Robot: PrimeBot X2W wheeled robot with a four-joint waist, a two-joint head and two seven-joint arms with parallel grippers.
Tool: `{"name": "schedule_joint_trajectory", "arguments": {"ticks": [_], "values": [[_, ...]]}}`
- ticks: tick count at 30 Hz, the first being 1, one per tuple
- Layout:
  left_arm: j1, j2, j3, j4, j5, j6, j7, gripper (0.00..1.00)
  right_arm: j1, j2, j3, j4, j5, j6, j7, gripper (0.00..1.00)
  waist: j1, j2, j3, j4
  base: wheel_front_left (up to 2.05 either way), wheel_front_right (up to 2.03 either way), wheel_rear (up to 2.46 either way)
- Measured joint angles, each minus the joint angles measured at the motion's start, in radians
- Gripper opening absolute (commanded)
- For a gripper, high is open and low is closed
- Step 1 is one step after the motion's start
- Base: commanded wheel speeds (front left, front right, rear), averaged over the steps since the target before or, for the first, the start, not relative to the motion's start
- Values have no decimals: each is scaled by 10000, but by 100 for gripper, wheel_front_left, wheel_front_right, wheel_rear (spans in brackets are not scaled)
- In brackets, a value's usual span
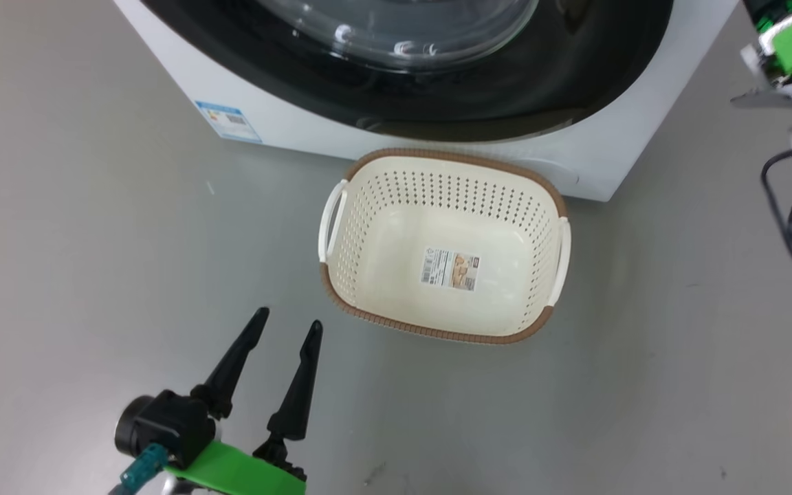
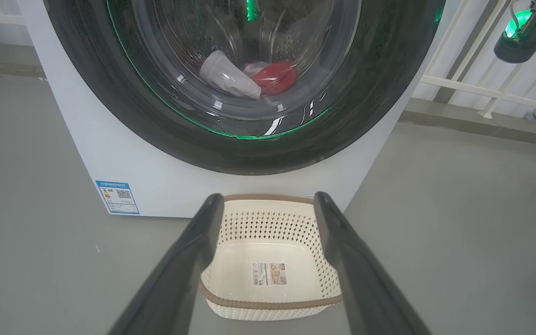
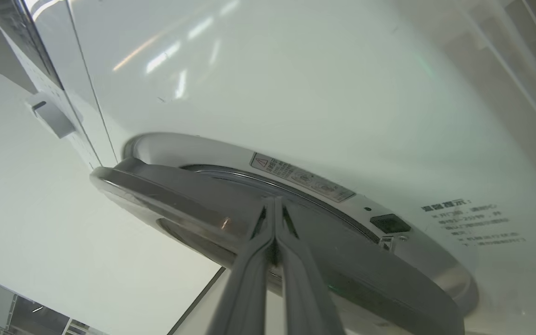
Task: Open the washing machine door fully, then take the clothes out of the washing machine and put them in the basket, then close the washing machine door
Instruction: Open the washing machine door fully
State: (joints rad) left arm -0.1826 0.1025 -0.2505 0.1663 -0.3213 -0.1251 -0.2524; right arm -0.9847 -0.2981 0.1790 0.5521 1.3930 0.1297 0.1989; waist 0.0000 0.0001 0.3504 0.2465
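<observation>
The washing machine door faces out into the room, its glossy black rim ringing the bulging glass. Through that glass the clothes lie low in the drum, a red bundle with a pale fold just beside it. On the washing machine, at the lower corner on the robot's left, sits a small blue label with a QR square; its print is too small to read. Up by the door recess a narrow warning strip carries a red triangle, and further along there is a block of Chinese print too soft to make out. A dark square socket shows just beside the door's edge.

The basket stands open side up on the grey floor, just in front of the machine's base. Its long axis runs side to side along the machine's front, slightly skewed, a white handle at each short end. The sticker on its bottom has a barcode and a small picture, its words unreadable.

The left gripper hovers over the floor near the basket's left corner, fingers spread wide and pointing towards the machine, grasping nothing. The right gripper has its fingers pressed flat together, tips at the door's grey edge; I cannot tell whether they touch it.
</observation>
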Motion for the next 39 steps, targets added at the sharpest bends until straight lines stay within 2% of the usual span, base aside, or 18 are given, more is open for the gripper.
{"name": "schedule_joint_trajectory", "arguments": {"ticks": [12,23,32,39], "values": [[-298,-2,-159,38,-163,0,0,100,-1416,-92,-8,1584,1565,0,2558,0,0,0,498,167,0,0,0],[-472,-19,-224,59,-209,0,0,100,-2118,-67,286,2623,1906,0,4307,0,0,0,590,222,0,0,0],[-471,-46,-222,96,-209,0,0,100,-2011,119,516,2700,2190,-27,5158,0,0,0,385,177,0,0,0],[-415,-50,-203,102,-207,0,0,100,-1392,230,556,2313,2370,-27,5499,0,0,0,88,95,0,0,0]]}}
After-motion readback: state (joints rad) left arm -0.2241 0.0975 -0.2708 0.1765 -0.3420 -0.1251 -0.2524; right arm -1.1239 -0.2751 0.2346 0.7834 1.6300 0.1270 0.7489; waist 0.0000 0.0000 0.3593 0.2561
